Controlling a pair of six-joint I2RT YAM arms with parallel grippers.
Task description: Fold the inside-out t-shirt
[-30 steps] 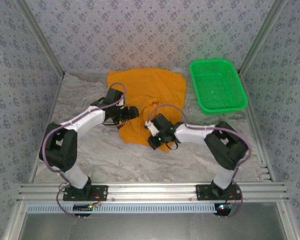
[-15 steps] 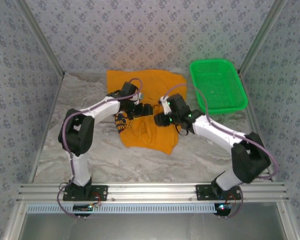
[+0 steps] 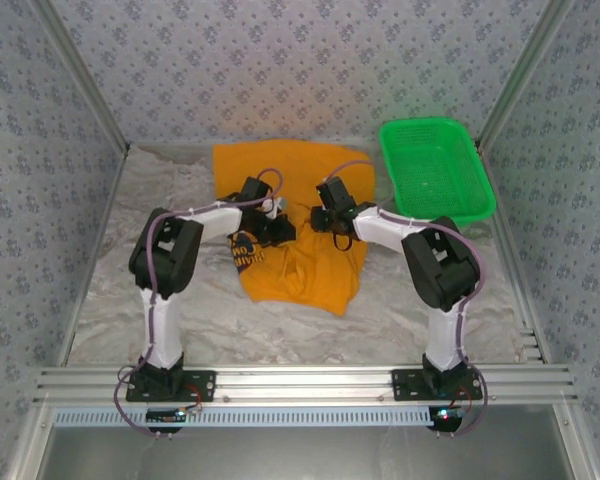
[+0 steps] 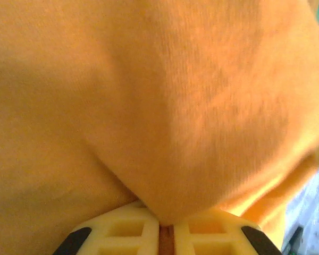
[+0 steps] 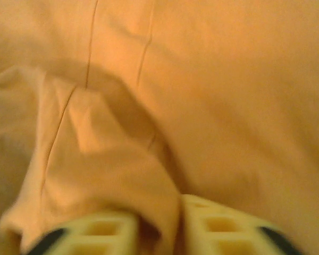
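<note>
The left tool (image 4: 166, 227) pinches a ridge of the orange t-shirt (image 3: 305, 280) (jaws clamped on cloth) and the right tool is closing on another, presumably to lift it for folding

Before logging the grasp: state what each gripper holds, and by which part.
Only one holds the t-shirt: the left gripper pinches a fold near its middle, the right gripper is still closing on a rumpled fold beside it.

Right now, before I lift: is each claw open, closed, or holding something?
Left claw: closed, pinching a fold of the t-shirt.
Right claw: partly open, closing on a fold of the same t-shirt.
</note>
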